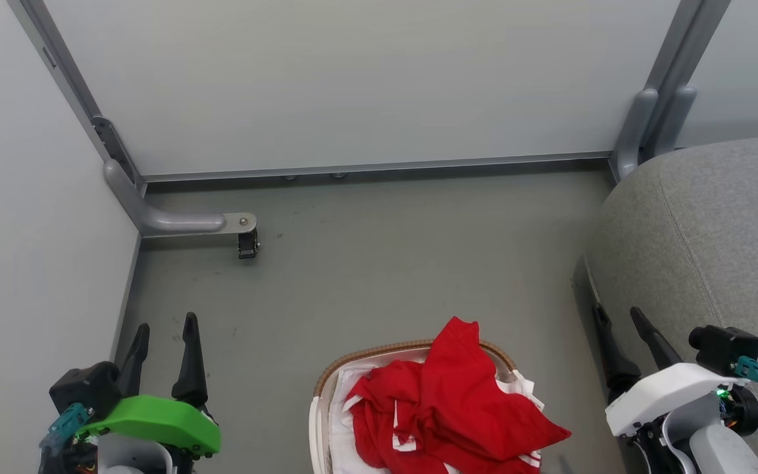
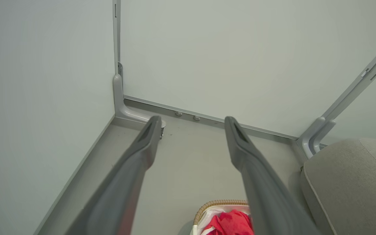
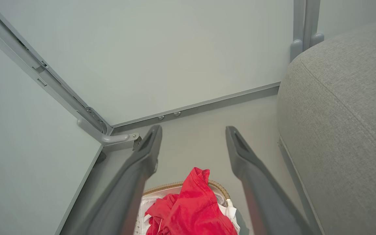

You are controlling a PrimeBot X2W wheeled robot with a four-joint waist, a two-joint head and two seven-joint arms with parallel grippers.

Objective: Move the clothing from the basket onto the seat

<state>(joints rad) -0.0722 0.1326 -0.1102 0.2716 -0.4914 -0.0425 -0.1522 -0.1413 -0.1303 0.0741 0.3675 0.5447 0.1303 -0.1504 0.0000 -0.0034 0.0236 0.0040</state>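
The clothing (image 1: 451, 401) lies heaped in the basket (image 1: 379, 352), well apart from both pairs of fingers. The left gripper (image 1: 167, 322) hangs to the basket's left, above the floor (image 1: 379, 263). The right gripper (image 1: 616, 311) hangs to the basket's right, in front of the side of the seat (image 1: 714, 224). The red fabric fills most of the basket, and one fold rises in a peak over the far part of the brown woven rim. A white liner (image 1: 346, 421) shows under the clothing on the basket's left side and pokes over the rim on its right. The seat stands to the basket's right with a strip of floor between them. Both grippers point away from the robot, past the basket's far rim, with their fingers spread wide and holding nothing. In the right wrist view the basket sits low between the two fingers. In the left wrist view it sits low beside the right-hand finger.
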